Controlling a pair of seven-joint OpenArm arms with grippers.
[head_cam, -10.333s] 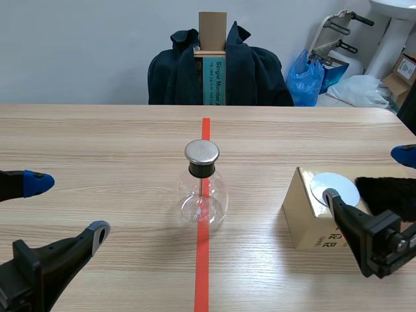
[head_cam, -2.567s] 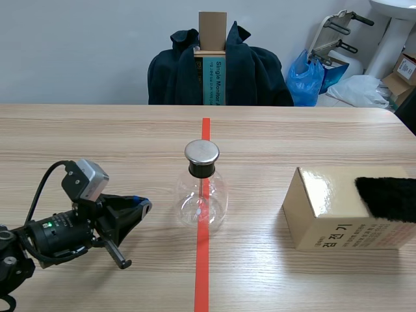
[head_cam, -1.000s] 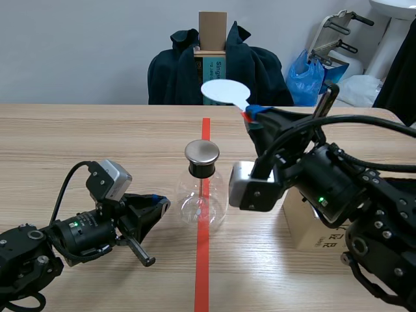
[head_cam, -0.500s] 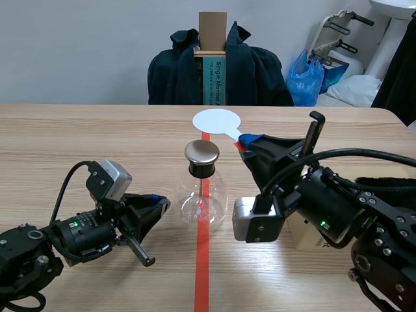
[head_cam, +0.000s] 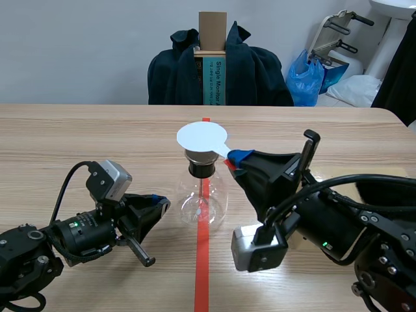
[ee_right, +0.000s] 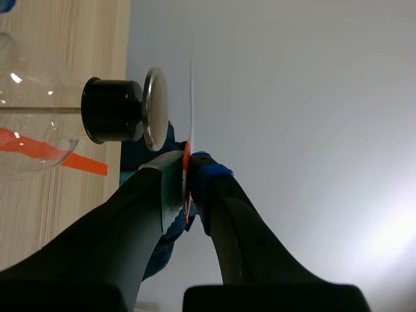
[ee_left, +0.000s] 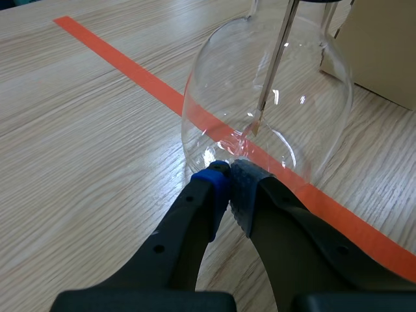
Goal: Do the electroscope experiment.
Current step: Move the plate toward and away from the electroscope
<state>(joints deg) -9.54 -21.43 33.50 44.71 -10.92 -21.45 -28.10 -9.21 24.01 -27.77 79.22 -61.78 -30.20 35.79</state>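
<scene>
The electroscope is a round glass flask [head_cam: 202,198] with a black stopper and a metal cap [head_cam: 200,158], standing on the orange tape line. Inside it a thin rod [ee_left: 273,68] ends in a small foil leaf. My right gripper [head_cam: 236,159] is shut on the red handle of a white disc [head_cam: 201,137], which hovers flat just above the cap. In the right wrist view the white disc [ee_right: 191,97] shows edge-on, close to the cap [ee_right: 155,108]. My left gripper [ee_left: 229,185] is shut on nothing, its tips just short of the flask's [ee_left: 266,117] lower wall.
A tan cardboard box [head_cam: 305,227] with black fur [head_cam: 390,192] on it stands at the right, mostly behind my right arm. Behind the table is a chair draped with a dark jacket [head_cam: 218,68]. Bags and boxes [head_cam: 318,75] lie on the floor beyond.
My right gripper has carried the white disc down and to the left, from behind and to the right of the flask to just over its cap. The left arm has come down and in toward the flask.
</scene>
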